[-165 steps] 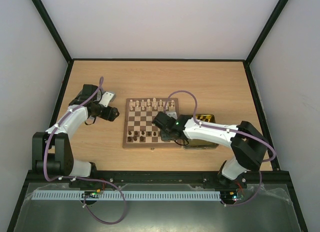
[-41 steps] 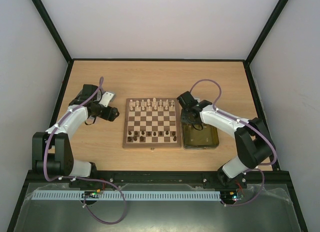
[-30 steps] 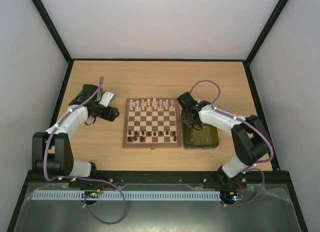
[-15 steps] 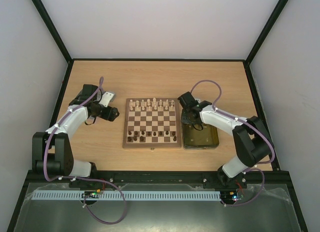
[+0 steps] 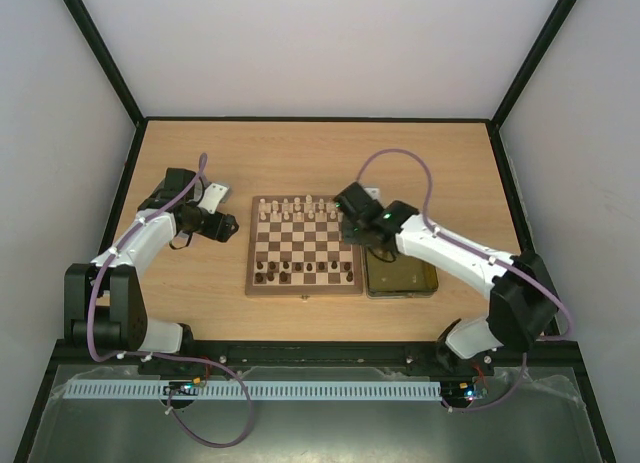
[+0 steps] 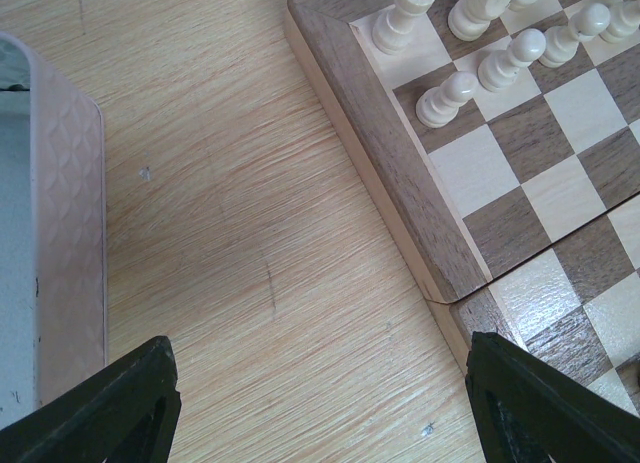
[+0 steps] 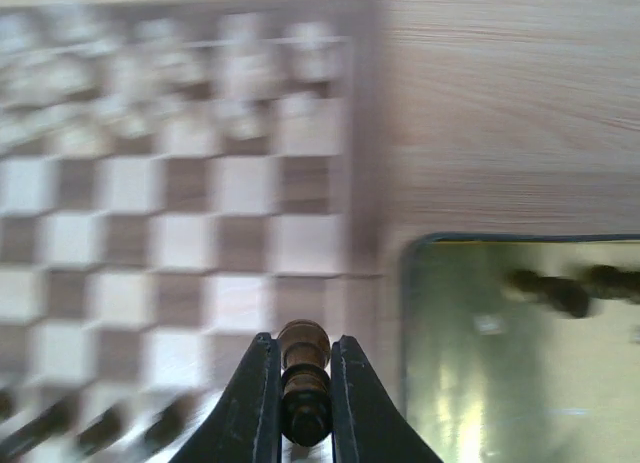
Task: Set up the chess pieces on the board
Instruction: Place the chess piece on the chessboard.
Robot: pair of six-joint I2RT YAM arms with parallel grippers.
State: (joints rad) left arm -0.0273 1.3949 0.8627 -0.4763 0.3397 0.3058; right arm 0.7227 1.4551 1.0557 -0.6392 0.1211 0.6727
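Wooden table, pale booth walls, black frame. I see the board at centre with cream pieces lining its far edge; that side looks done. The dark pieces only partly fill the near side, so I'd say past halfway. I have the right gripper clamped on a dark piece over the board's right edge, beside the tin, which holds a few more. The left gripper hangs wide open over the table, between the lid and the board's corner.
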